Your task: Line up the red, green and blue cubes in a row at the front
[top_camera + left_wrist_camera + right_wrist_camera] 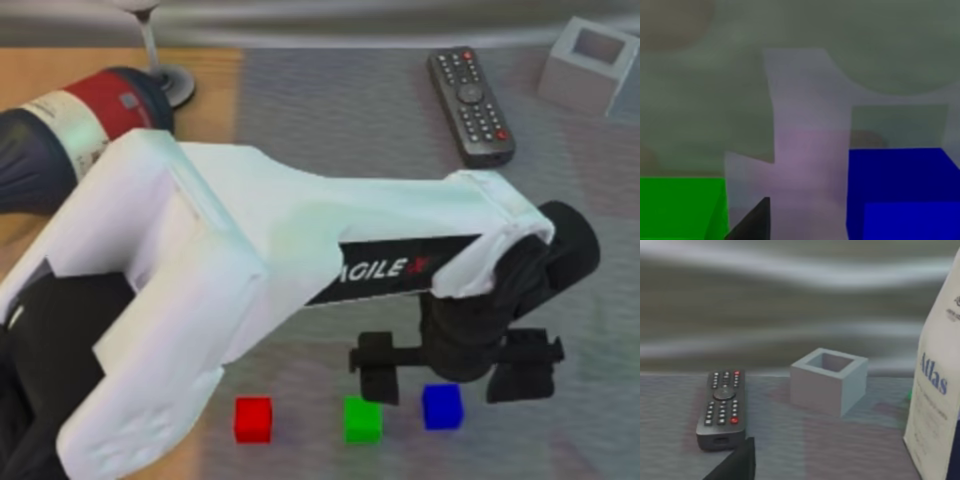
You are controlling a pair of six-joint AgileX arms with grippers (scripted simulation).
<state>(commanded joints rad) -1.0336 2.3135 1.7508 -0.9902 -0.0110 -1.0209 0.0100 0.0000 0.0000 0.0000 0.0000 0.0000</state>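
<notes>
The left arm stretches across the table, its left gripper [455, 365] hanging with jaws spread wide, empty, seemingly just above the blue cube [441, 407]. The red cube [253, 419], green cube [362, 419] and blue one sit in a row at the front.

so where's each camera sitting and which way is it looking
Top view: above the table, looking down; my left arm reaches across, left pincer open over the blue cube, beside the green cube and red cube.
Left wrist view: low, between green and blue cubes; one fingertip shows.
Right wrist view: low, facing the remote and grey hollow block; both also appear from above.
</notes>
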